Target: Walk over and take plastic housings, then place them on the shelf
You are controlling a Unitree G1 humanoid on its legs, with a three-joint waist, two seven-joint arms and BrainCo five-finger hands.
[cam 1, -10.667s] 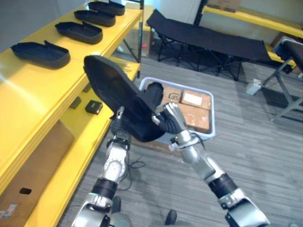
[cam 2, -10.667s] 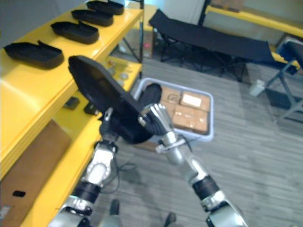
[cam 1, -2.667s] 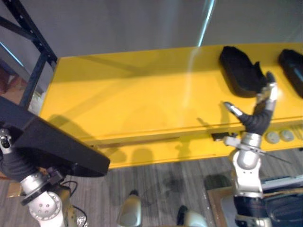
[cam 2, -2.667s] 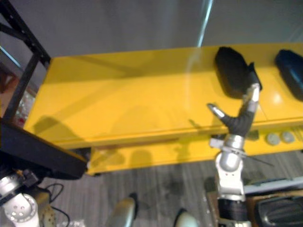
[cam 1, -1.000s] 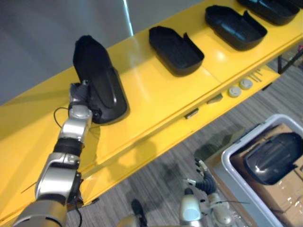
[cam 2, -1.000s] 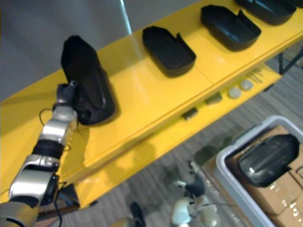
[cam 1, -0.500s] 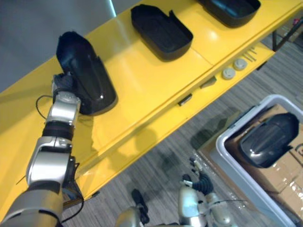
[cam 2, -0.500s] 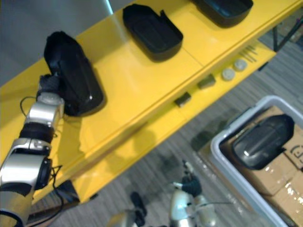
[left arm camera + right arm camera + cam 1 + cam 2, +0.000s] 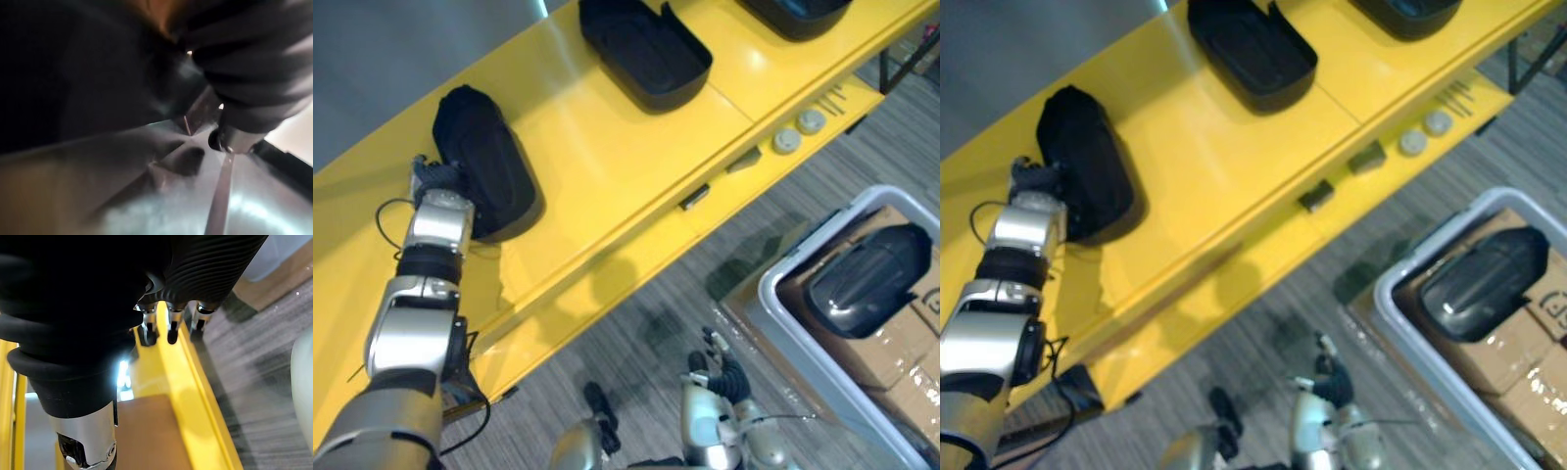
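We see the black plastic housing (image 9: 487,166) lying on the yellow shelf (image 9: 607,157), well apart from a second housing (image 9: 644,51) on the same shelf. The left hand (image 9: 433,182) touches its near end; whether this hand is clenched or released we cannot tell. The right hand (image 9: 722,370) hangs low over the floor (image 9: 636,323), its fingers (image 9: 171,330) released, grasping nothing. A third housing (image 9: 867,282) lies in the grey bin (image 9: 781,311).

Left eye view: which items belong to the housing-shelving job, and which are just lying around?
Job: housing at the left hand, lying on the yellow shelf; second housing further along the shelf; third housing in the grey bin.

Lying about: round discs and small dark block on the lower ledge; cardboard boxes in the bin.
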